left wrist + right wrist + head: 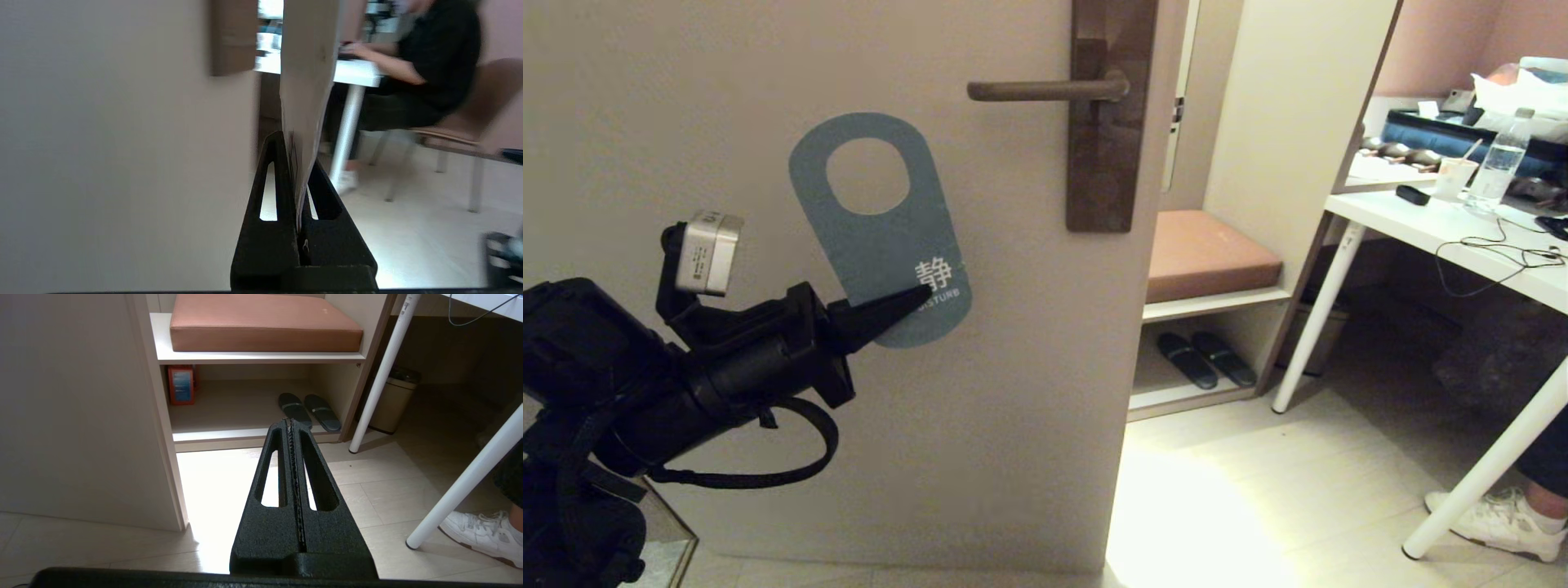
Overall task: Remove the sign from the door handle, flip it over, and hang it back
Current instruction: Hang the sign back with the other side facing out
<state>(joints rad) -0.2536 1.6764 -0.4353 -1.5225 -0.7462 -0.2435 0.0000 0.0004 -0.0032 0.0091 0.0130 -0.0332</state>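
The sign [882, 245] is off the door handle [1045, 90], held in the air below and left of the lever, tilted, its blue-grey "DO NOT DISTURB" face toward me. My left gripper [919, 300] is shut on the sign's lower part. In the left wrist view the sign [308, 81] shows its pale face, nearly edge-on, pinched at the left gripper [297, 163]. The dark brown backplate [1107, 155] stands at the door's right edge. My right gripper [291, 424] is shut and empty, well above the floor, out of the head view.
The beige door [768, 82] fills the left. Right of it stands a shelf unit with a brown cushion [1209, 253] and slippers [1205, 358]. A white desk [1445, 237] with a bottle and cables stands at right; a seated person's shoe [1499, 518] rests beside its leg.
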